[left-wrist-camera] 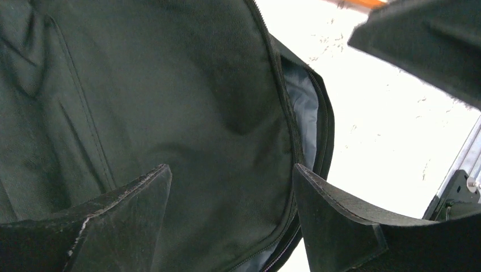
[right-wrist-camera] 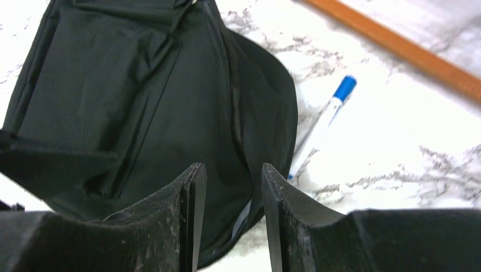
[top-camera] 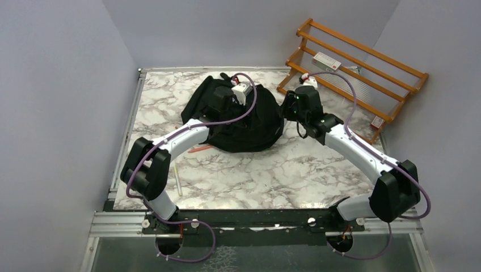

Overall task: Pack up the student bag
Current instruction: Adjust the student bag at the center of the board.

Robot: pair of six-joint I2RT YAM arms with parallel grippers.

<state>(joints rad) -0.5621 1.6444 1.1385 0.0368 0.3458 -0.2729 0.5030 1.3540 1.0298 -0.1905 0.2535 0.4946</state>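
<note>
The left arm point(top-camera: 181, 136) reaches up from its base and curves in over the student bag point(top-camera: 258, 127), its wrist tipped down above the black fabric. The right arm point(top-camera: 357, 150) bends in from the other side. Its wrist stops at the edge of the bag that faces the wooden rack point(right-wrist-camera: 397, 48).

The overhead view hides both sets of fingers behind the wrists, so only the wrist cameras show them. The left gripper point(left-wrist-camera: 231, 170) stands wide apart with nothing between its fingers. It hangs just over the bag beside a zip seam that gapes onto grey lining. The right gripper point(right-wrist-camera: 232, 167) has a narrower gap, also with nothing in it, and is aimed at the rim of the bag.

The right wrist view also shows a blue-capped pen point(right-wrist-camera: 320, 130) on the marble between the bag and the rack, its lower end at the bag's edge. The overhead view alone shows a thin orange item point(top-camera: 201, 149) and a white stick point(top-camera: 177, 181), both on the side of the bag away from the rack.

The bag lies flat on the marble table point(top-camera: 272, 175), just beside the rack's near end. Its long axis seems to run roughly toward the rack. Which end is its top cannot be told.
</note>
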